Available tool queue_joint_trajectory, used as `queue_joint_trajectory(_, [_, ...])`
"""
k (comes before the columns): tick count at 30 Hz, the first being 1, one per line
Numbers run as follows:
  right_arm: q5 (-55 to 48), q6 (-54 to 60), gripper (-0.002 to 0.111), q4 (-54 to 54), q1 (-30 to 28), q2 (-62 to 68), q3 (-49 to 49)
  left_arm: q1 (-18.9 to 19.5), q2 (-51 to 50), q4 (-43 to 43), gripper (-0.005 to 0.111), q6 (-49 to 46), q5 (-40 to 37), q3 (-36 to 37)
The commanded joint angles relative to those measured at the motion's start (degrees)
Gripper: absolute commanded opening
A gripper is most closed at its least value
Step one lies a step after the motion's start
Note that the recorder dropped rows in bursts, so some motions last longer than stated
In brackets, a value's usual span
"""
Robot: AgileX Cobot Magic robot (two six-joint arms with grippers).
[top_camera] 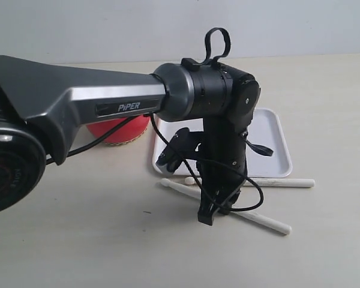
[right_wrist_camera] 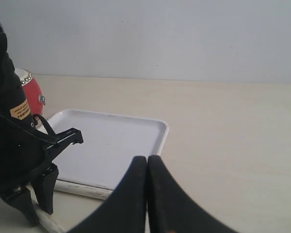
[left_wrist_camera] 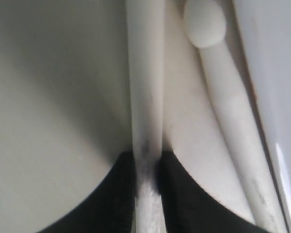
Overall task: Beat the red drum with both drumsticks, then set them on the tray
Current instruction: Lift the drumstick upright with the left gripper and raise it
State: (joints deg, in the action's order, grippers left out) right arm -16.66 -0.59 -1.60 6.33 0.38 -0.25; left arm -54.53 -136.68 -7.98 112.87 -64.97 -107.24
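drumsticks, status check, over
left claw shut on one stick, on table. right claw shut, empty. other stick close beside, along tray edge.

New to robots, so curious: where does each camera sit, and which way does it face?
Exterior view: off the arms, facing the left arm, glossy red barrel drum, flat white plastic tray, two pale wooden drumsticks.
Left wrist view: on that wrist, looking down the left gripper clamped on one drumstick.
Right wrist view: on that wrist, past the shut right gripper towards tray, drum, left arm.
All three share the tray.
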Motion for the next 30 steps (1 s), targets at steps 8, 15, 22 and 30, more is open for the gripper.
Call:
queue_joint_trajectory(8, [0.2, 0.1, 0.000, 0.0, -0.3, -0.4, 0.3, -4.3, 4.3, 12.5, 0.000, -2.0, -2.7, 0.6])
queue_joint_trajectory(15, [0.2, 0.1, 0.000, 0.0, -0.3, -0.4, 0.3, -8.1, 8.2, 28.1, 0.000, -1.6, -2.3, 0.6])
queue_joint_trajectory(22, [0.2, 0.1, 0.000, 0.0, -0.3, -0.4, 0.3, -13.4, 12.7, 50.7, 0.000, 0.1, -2.6, 0.6])
queue_joint_trajectory(30, [0.2, 0.1, 0.000, 0.0, -0.3, -0.4, 0.3, -17.4, 16.6, 66.0, 0.000, 1.0, -3.3, 0.6])
